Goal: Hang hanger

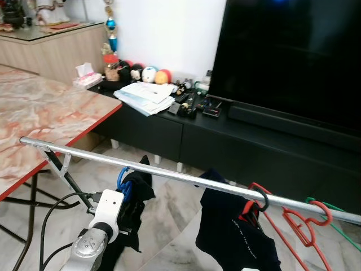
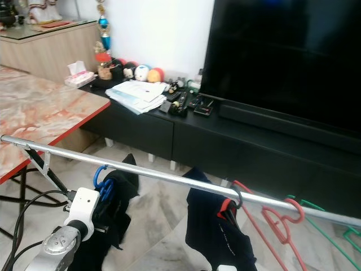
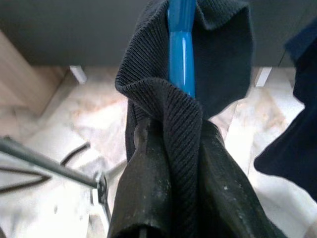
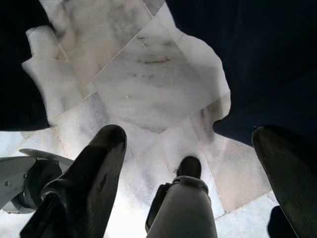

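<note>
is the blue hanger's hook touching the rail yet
Not yet. In the left eye view the blue hanger has its hook just below the rail.

Head cameras look down along the rail (image 1: 186, 178); wrist cameras sit close, facing the floor (image 4: 148, 69).

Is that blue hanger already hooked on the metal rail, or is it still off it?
Still off it. The blue hanger's hook is just below the metal rail, dark garment draped below, while the left pincer grips hanger and cloth together.

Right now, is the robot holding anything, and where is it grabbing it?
Yes. The left gripper holds the blue hanger just below its hook, through the dark garment. The right gripper is open, holding nothing.
</note>
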### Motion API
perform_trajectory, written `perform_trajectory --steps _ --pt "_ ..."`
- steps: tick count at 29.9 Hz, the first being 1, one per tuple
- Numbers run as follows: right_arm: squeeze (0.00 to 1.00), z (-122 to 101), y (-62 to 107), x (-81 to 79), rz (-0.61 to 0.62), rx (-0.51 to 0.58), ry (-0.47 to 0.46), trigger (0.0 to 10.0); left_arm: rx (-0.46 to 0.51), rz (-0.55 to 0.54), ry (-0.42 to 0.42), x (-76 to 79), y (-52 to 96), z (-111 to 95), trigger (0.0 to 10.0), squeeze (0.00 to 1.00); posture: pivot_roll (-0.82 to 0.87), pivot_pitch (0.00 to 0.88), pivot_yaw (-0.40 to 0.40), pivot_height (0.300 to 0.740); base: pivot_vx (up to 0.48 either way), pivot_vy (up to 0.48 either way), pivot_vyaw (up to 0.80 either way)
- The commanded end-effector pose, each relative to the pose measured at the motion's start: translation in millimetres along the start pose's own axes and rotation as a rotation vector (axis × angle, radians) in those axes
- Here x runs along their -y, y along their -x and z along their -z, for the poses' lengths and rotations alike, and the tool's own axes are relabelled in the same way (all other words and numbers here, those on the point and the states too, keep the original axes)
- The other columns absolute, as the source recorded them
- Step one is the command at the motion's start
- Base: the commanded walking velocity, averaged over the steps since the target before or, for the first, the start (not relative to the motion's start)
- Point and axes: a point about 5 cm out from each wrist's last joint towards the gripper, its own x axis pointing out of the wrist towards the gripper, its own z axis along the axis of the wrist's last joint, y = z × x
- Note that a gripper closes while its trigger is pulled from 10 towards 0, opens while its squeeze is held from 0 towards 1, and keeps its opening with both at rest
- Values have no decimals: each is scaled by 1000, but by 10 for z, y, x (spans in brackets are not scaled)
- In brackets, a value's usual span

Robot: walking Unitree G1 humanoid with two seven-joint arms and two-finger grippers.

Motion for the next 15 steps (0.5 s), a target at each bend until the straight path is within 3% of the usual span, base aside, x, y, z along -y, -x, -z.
perform_trajectory --steps 1,8,15 --pt "0 -41 -3 6 0 13 5 10000 31 14 -32 -29 -54 -123 10000 0 109 2 -42 740 0 0 0" --pt "0 -36 -4 -1 0 11 4 10000 31 13 -92 -115 -174 -232 10000 0 100 3 -37 740 0 0 0" --pt "0 -32 -5 -4 -1 5 7 10000 -56 -46 -133 -190 -273 -197 10000 0 106 7 -39 740 0 0 0"
